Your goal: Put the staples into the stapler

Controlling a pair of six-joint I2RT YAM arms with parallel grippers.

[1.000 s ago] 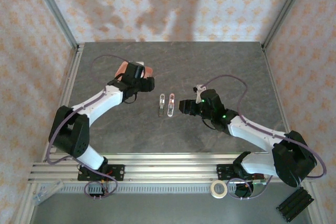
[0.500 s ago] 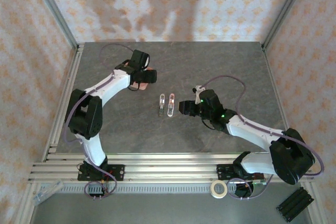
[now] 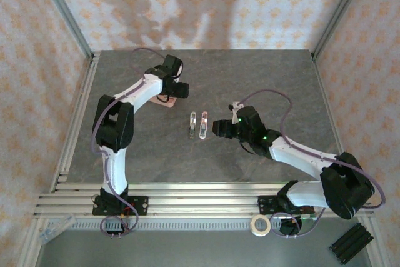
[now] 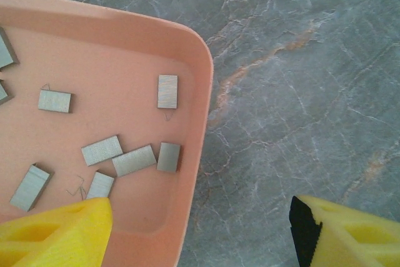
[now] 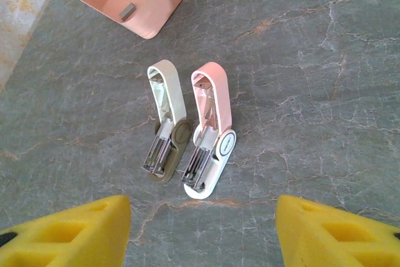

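Left claw (image 4: 199, 234) gapes wide and empty over the salmon tray (image 4: 201, 85), loose staples (image 4: 134, 160) lying inside. Right claw (image 5: 201, 229) is wide open too, holding nothing. The stapler (image 5: 212, 126) lies open mid-frame on the grey marbled bench (image 3: 275, 79), beside a beige stapler (image 5: 169, 114). Patterned walls (image 3: 206, 4) surround. Since a second ago the left arm has reached farther up-frame, and the right hasn't budged.

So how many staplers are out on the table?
2, lying side by side, both flipped open: a pink stapler and a beige stapler. None look hidden.
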